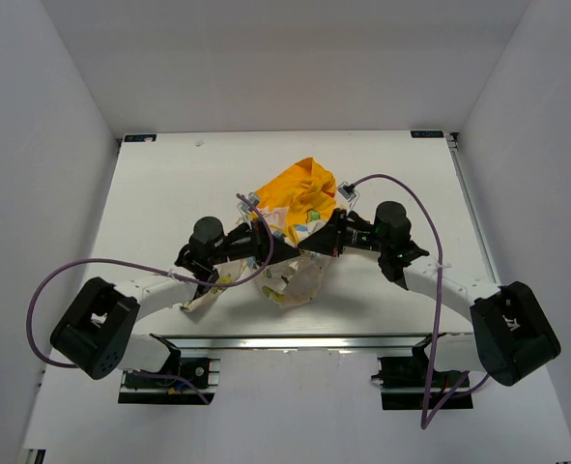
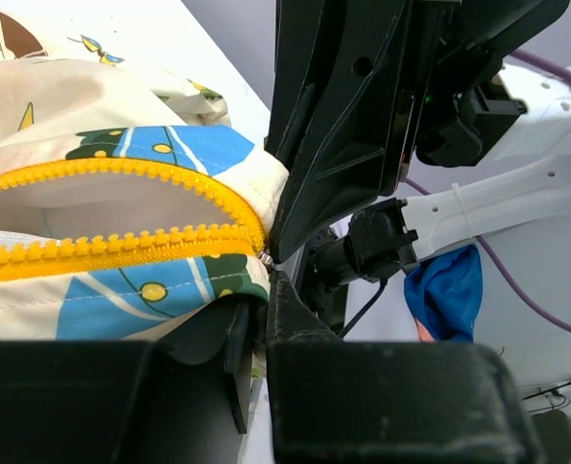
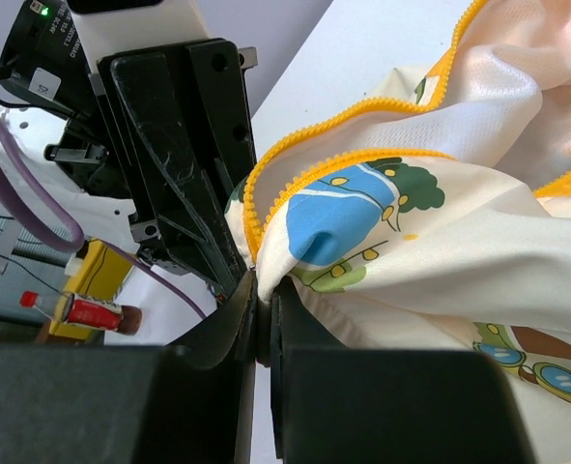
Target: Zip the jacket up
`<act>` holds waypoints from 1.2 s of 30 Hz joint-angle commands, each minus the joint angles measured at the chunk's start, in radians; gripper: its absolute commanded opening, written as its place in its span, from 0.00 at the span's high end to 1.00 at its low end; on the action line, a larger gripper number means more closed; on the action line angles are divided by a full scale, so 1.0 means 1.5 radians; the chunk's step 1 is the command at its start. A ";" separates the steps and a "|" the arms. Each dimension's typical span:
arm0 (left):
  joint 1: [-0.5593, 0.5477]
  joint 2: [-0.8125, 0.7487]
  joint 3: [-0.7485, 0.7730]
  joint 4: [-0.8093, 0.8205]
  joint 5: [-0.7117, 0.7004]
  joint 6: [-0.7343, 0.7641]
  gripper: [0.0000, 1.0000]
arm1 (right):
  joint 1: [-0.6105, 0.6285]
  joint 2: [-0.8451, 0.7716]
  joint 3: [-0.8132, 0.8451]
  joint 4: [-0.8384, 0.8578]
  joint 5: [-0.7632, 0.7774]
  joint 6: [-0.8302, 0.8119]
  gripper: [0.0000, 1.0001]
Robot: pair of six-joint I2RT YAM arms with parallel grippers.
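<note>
nearest us, our left gripper [image 2: 266, 295] clamps the jacket [image 2: 159, 145] hem beside the zipper [image 2: 121, 246], right gripper [image 3: 264, 290] pinching it opposite, mid table [image 1: 169, 174]; we fear uneven pulling could slip the fabric or jam teeth.

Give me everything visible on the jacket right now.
The jacket lies crumpled at the centre of the table. It is soft fabric, cream with blue, green and brown cartoon prints, with a yellow part bunched on the far side. Its yellow zipper is undone where visible, two tooth rows apart, converging at the fabric edge. There the left gripper and right gripper each pinch it, closed, nearly tip to tip.
</note>
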 commanded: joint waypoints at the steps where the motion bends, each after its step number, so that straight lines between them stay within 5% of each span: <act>1: -0.074 0.003 0.007 -0.038 0.112 0.013 1.00 | 0.012 0.004 0.072 0.113 0.053 0.013 1.00; 21: -0.098 -0.007 0.031 -0.107 0.091 0.055 1.00 | 0.005 -0.034 0.052 0.096 0.052 0.011 1.00; 32: -0.097 -0.030 0.041 -0.177 0.019 0.071 1.00 | 0.004 -0.039 0.041 -0.032 0.018 -0.038 1.00; 36: -0.096 -0.002 0.068 -0.201 0.036 0.074 0.66 | 0.004 -0.040 0.047 -0.046 -0.004 -0.045 1.00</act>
